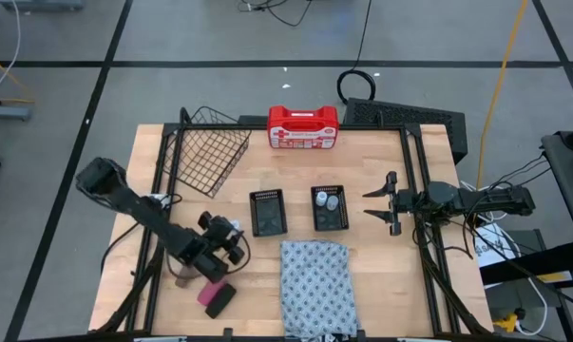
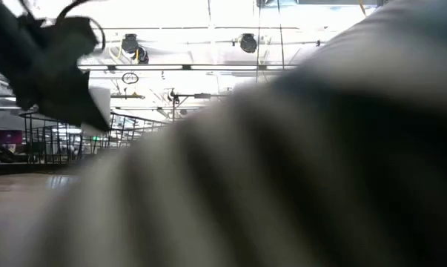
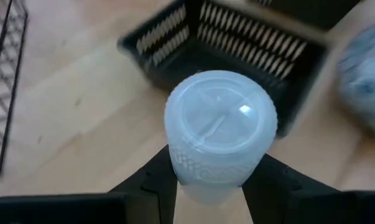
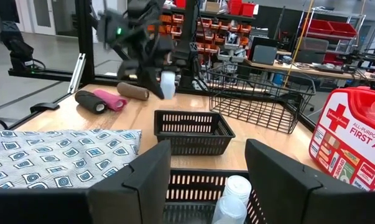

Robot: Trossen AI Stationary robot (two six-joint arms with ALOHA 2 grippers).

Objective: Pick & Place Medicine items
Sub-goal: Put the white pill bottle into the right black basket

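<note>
- Plainly, the left gripper (image 3: 206, 186) pinches a whitish bottle (image 3: 219, 134) low on its body, lifted off the wood short of the empty black mesh tray (image 1: 268, 213); the hold looks narrow, so the bottle could tip or slide out on the way over
- A drop from here would likely land on bare table (image 1: 381, 266), or on the tray's near wall and bounce away
- The other mesh tray (image 1: 330, 208) already holds two whitish bottles (image 1: 328, 201); it sits just beside the empty one
- Pink block (image 4: 110, 99), black block (image 4: 89, 101) and brown block (image 4: 132, 91) lie close together on the wood near the left arm, not yet in any tray
- Wire basket (image 1: 207, 150) looks empty, though its far corner is hard to read
- Red-and-white case (image 1: 303, 128) stands shut at the back edge
- Right gripper (image 1: 379, 201) waits with fingers spread, beside the bottle tray, holding nothing
- Patterned cloth (image 1: 315, 285) lies at the front
</note>
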